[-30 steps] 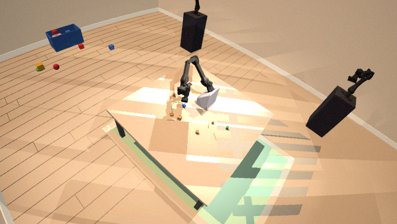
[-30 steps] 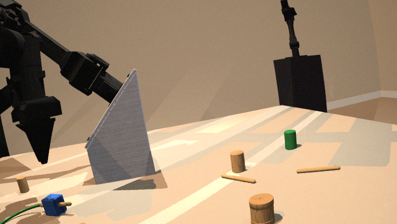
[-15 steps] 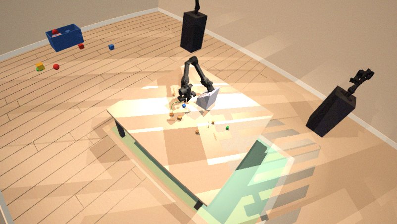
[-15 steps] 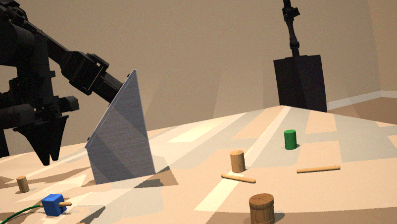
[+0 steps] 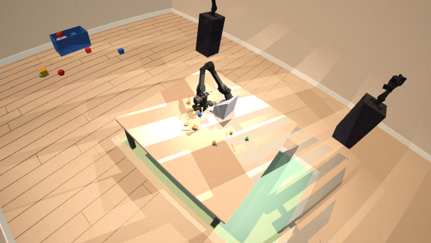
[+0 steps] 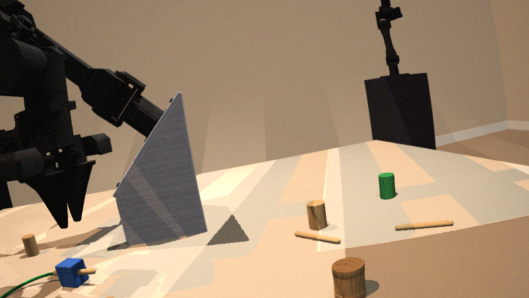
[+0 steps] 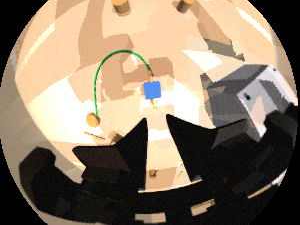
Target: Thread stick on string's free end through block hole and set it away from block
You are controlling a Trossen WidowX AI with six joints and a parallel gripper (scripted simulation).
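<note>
The blue block (image 5: 200,114) (image 6: 70,273) (image 7: 152,90) stands on the table. The stick (image 6: 87,271) (image 7: 155,103) sits in its hole: one end sticks out on one side, and its string end shows a little on the opposite side. The green string (image 6: 28,281) (image 7: 123,51) curves from there to the round wooden button (image 5: 185,123) (image 7: 92,120). My gripper (image 6: 70,224) (image 7: 155,119) is partly open and empty, its fingertips pointing down above the table, higher than the block and touching neither block nor stick.
A grey wedge mount (image 5: 224,108) (image 6: 163,192) stands beside the gripper. A wooden cube (image 5: 195,127) and a loose stick (image 5: 185,130) lie near the button. Farther off are two loose sticks (image 6: 317,237) (image 6: 424,225), a green cylinder (image 6: 386,185) and a brown round piece (image 6: 349,279).
</note>
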